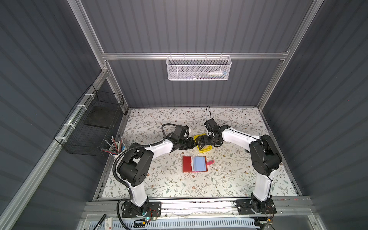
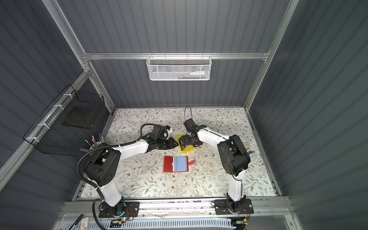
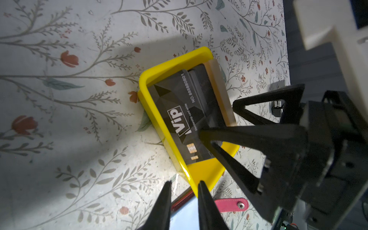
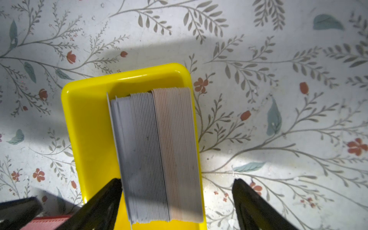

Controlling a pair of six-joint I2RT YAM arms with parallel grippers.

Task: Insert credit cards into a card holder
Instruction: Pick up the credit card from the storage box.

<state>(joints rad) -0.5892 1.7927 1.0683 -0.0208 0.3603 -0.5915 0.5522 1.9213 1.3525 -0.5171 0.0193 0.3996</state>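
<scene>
right gripper [image 4: 177, 189] spread wide astride the cards [image 4: 155, 149] standing in the tray [image 4: 85, 119], left gripper [image 3: 184, 184] barely parted and empty beside it, holder [image 1: 195, 163] open nearby: closing could clamp the whole stack, not one.

right gripper [image 1: 200, 142] hangs over the yellow tray [image 1: 207, 149]; table [image 1: 169, 185] around the card holder [image 1: 194, 163] lies free

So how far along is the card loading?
Done: card holder lies open, but its visible sleeve shows no card. In hand: right gripper, jaws open, straddles the credit cards standing in the yellow tray; nothing gripped. Left gripper hovers empty by the tray. Left: apparently every insertion.
</scene>
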